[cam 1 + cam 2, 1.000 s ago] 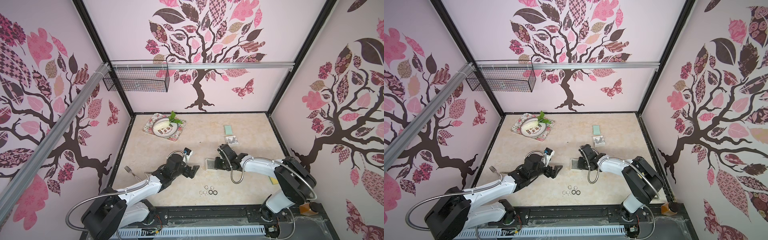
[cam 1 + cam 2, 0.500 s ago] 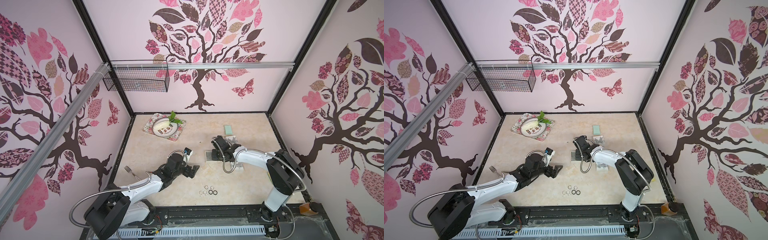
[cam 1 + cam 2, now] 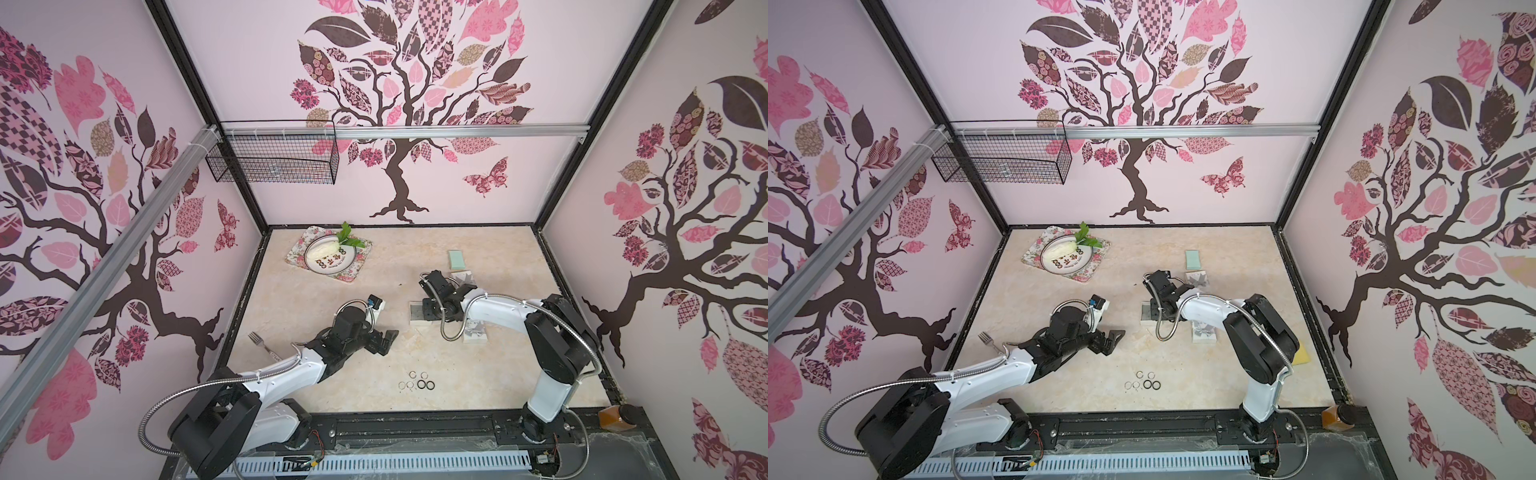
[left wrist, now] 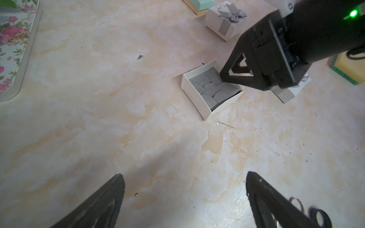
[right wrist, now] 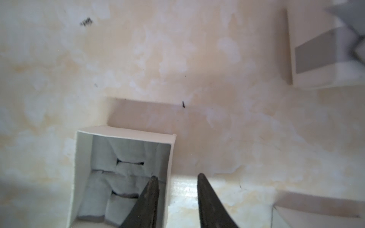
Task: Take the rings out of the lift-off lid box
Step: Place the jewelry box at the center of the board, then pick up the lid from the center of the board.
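Since a second ago the right gripper (image 5: 177, 175) has drawn the lidless box (image 3: 416, 312) farther from the rings (image 3: 417, 381), and its jaws, then shut, now stand parted.

Only the right wrist view shows how. One finger is inside the box over the grey padded insert (image 5: 122, 167), the other is outside, and the box wall stands between them with space on both sides. In both top views the wrist hides this. The left wrist view shows just a dark fingertip dipping into the box's corner.

Both top views show all six rings, four thin silvery and two black, on the table well apart from the box on its near side. The left wrist view catches only two of them.

The right arm has its elbow raised and its wrist bent down over the box. The left arm lies low, with the left gripper (image 4: 185, 174) wide open, holding nothing and aimed at the box.

Beyond the box, a ribboned gift box (image 4: 227, 19) bears small print and the plate (image 3: 330, 259) bears dark characters, both too small to read.
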